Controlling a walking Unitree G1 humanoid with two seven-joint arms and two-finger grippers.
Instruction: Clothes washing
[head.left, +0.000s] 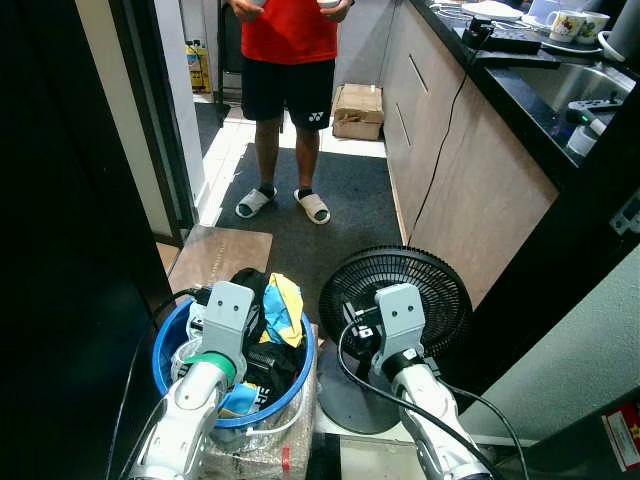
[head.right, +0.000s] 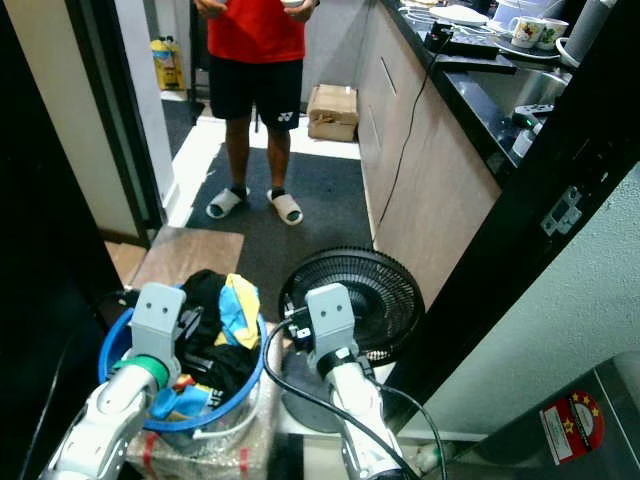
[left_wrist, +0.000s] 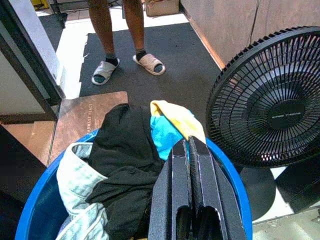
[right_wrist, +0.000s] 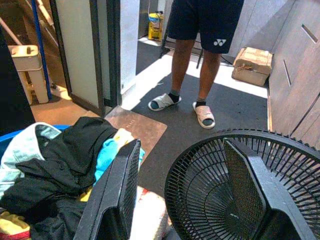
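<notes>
A: We are looking down at the round blue plastic basin (head.left: 168, 372) at about seven o'clock in the head view, heaped with black, yellow, turquoise and pale green clothes (left_wrist: 125, 160).

B: And our hands? The left hand (left_wrist: 189, 150) is hovering just above the heap, its two black fingers pressed together and gripping nothing.

A: The right hand (right_wrist: 187, 192) is standing at about five o'clock over the black round-grilled floor fan (head.left: 432, 280), fingers spread wide, holding nothing.

B: So we are judging the washing as barely begun: every garment is lying in the basin, none lifted.

A: A person in a red shirt and dark shorts (head.left: 290, 60) is standing at twelve o'clock on the grey mat, well apart from us.

B: Left for us: taking hold of the laundry and carrying it to a washer, which we cannot make out here.
</notes>
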